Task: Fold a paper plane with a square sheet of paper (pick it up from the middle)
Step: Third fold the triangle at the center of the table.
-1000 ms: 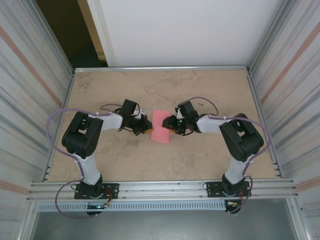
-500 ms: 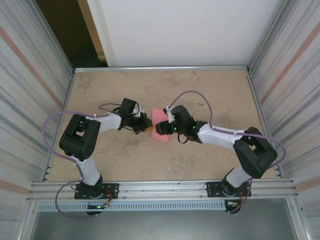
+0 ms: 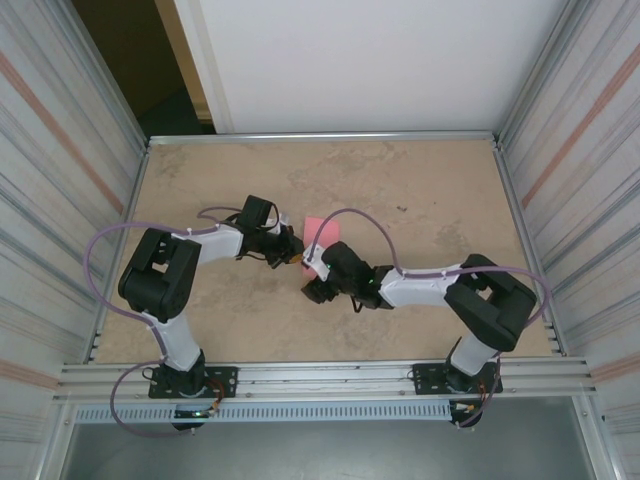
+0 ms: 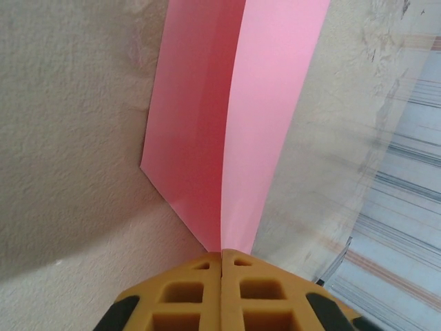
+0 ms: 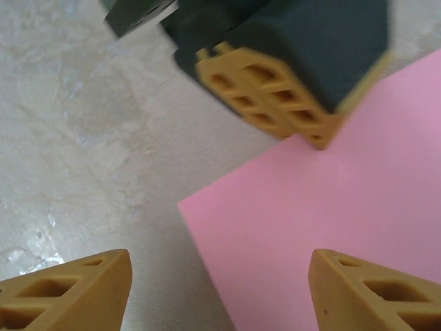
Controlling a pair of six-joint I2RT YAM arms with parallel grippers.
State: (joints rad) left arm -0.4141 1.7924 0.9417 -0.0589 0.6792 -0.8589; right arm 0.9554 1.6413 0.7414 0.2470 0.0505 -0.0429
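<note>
The square sheet of paper (image 3: 320, 231) is pink and lies near the table's middle, with only its far part showing past the right arm. My left gripper (image 3: 293, 256) is shut on the paper's left edge. In the left wrist view the paper (image 4: 234, 124) rises from the shut yellow jaws of the left gripper (image 4: 222, 252) with a centre crease. My right gripper (image 3: 312, 288) hovers over the paper's near corner, open. In the right wrist view its fingertips (image 5: 83, 293) straddle that corner of the paper (image 5: 331, 221), with the left gripper's fingers (image 5: 275, 103) beyond.
The bare beige table (image 3: 430, 190) stretches to the back and right. Striped walls (image 3: 60, 200) close both sides, and an aluminium rail (image 3: 320, 378) runs along the near edge. The right arm's purple cable (image 3: 365, 225) arcs above the paper.
The right arm has swung from the paper's right side to its near-left corner, and its jaws have opened wider. The left gripper has kept its hold and place.
</note>
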